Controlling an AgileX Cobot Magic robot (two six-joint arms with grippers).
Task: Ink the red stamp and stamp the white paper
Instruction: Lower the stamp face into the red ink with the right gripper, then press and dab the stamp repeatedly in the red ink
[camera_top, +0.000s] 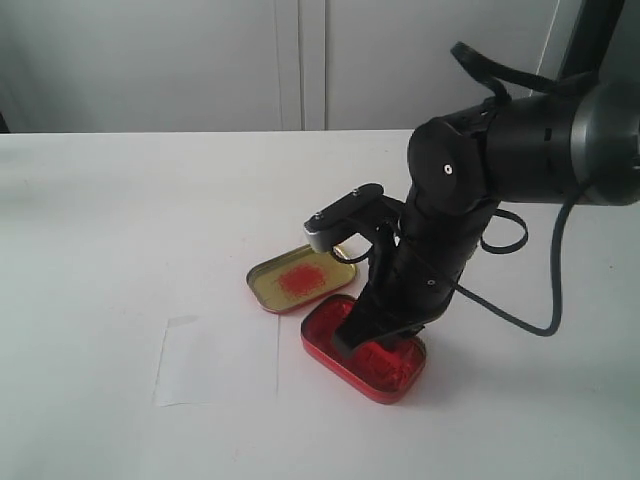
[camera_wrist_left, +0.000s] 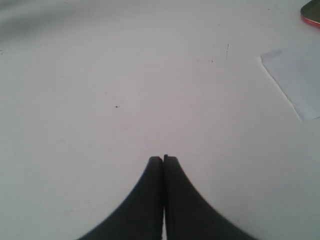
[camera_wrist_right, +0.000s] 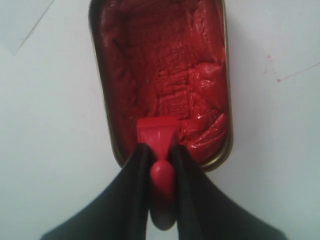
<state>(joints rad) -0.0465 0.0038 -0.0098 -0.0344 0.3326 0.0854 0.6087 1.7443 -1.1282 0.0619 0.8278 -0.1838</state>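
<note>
One red stamp (camera_wrist_right: 158, 131), smooth plastic with a square base and a rounded knob, is pinched in the right gripper (camera_wrist_right: 160, 148), base down on the lumpy, glossy ink in the one rectangular red tin (camera_top: 340, 368). One gold lid (camera_top: 262, 287) lies just beside the tin at eleven o'clock, and one thin white paper (camera_top: 215, 360) at nine. The left gripper (camera_wrist_left: 163, 159) is closed on nothing over the table (camera_wrist_left: 125, 75).
</note>
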